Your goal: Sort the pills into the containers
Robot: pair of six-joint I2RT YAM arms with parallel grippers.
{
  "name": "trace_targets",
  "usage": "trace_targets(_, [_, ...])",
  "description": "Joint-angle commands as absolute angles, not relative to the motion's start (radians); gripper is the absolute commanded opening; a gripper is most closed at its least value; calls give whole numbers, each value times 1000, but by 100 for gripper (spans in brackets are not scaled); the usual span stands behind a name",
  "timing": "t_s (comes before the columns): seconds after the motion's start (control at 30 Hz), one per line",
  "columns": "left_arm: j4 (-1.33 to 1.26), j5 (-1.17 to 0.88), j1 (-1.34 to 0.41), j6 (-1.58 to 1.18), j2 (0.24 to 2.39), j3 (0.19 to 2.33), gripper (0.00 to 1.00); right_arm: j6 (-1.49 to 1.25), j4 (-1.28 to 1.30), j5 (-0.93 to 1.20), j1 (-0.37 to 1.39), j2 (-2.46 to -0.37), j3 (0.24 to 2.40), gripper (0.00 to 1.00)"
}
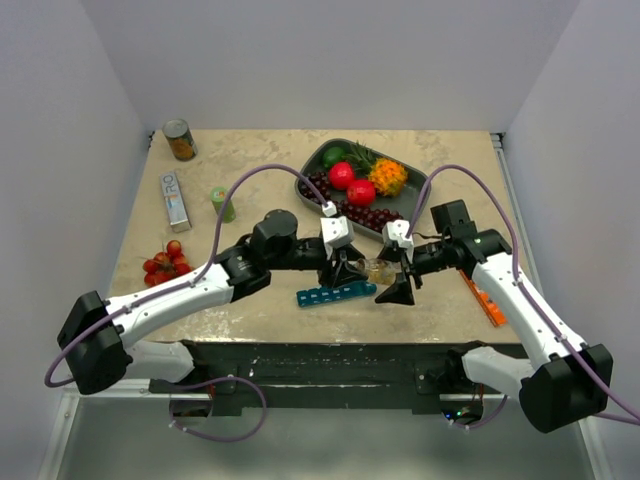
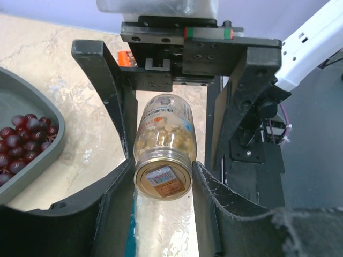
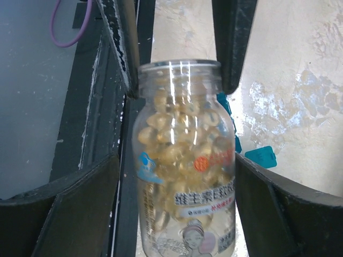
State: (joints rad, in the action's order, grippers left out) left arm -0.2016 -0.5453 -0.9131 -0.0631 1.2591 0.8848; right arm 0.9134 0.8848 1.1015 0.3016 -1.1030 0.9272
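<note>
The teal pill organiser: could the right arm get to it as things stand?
Probably yes. The pill organiser lies just beside the right gripper, which is open and holds nothing. It would first have to back off the pill bottle held by the left gripper.

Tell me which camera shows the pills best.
Right wrist: the pills fill the frame, single yellowish capsules showing through the clear bottle. Left wrist shows them smaller, past the bottle's near end. Top external gives only a tiny pale speck.

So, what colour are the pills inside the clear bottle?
Pale yellowish-tan pills, seen best in the right wrist view through the clear bottle.
</note>
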Motion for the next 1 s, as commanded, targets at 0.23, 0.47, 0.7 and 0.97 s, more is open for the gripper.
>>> trace_targets(0.23, [198, -479, -920, 81, 1353, 1127, 0, 841, 833, 1112, 311, -1121, 969, 73])
trace_targets(0.47, [178, -489, -920, 63, 1348, 1143, 0, 812, 807, 1112, 324, -1134, 963, 46])
trace_targets(0.7, [17, -468, -914, -50, 1278, 1072, 11, 799, 807, 1152, 328, -1147, 973, 12])
trace_targets(0.97, [-254, -560, -789, -238, 1100, 878, 81, 761, 785, 1206, 311, -1150, 974, 9])
